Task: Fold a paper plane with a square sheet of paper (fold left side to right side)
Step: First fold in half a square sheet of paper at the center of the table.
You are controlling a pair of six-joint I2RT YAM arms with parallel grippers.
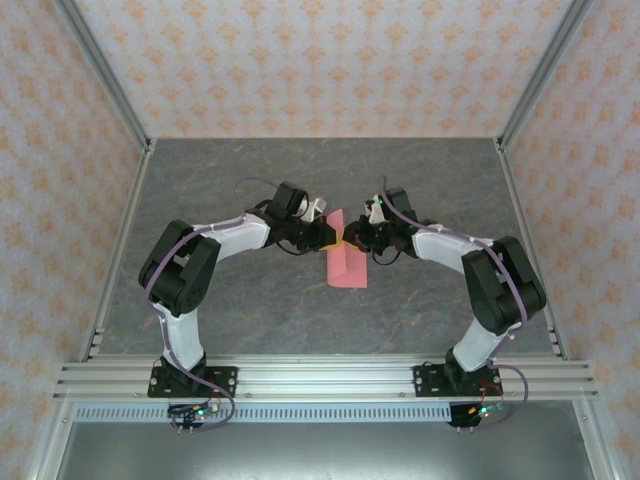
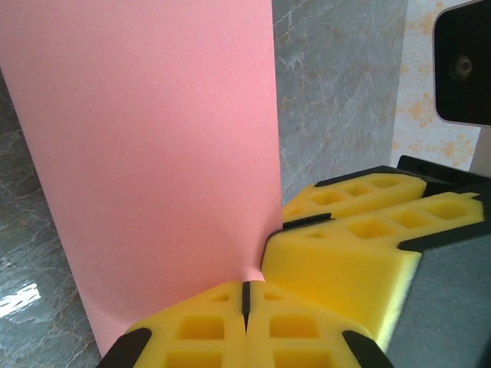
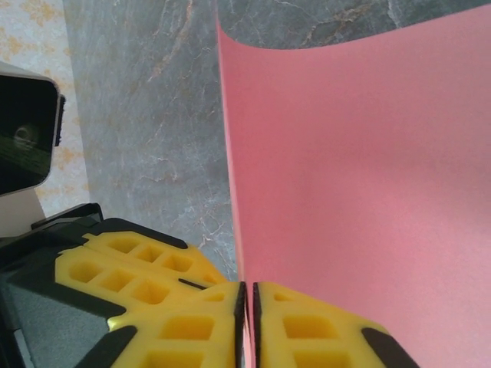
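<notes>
Paper, a salmon-pink square sheet (image 1: 348,268), bows above the grey bench (image 1: 220,300), one edge pinched by the closed left hand (image 2: 245,295) and the closing right hand (image 3: 247,295) just beside it.

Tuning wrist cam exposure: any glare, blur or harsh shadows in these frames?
Top external: soft, even light, only faint shadows, paper sheet sharp. Left wrist: white glare patch on the table at lower left; the sheet reads as flat, textureless pink. Right wrist: gentle shading across the curved sheet, table veining crisp, no glare.
</notes>
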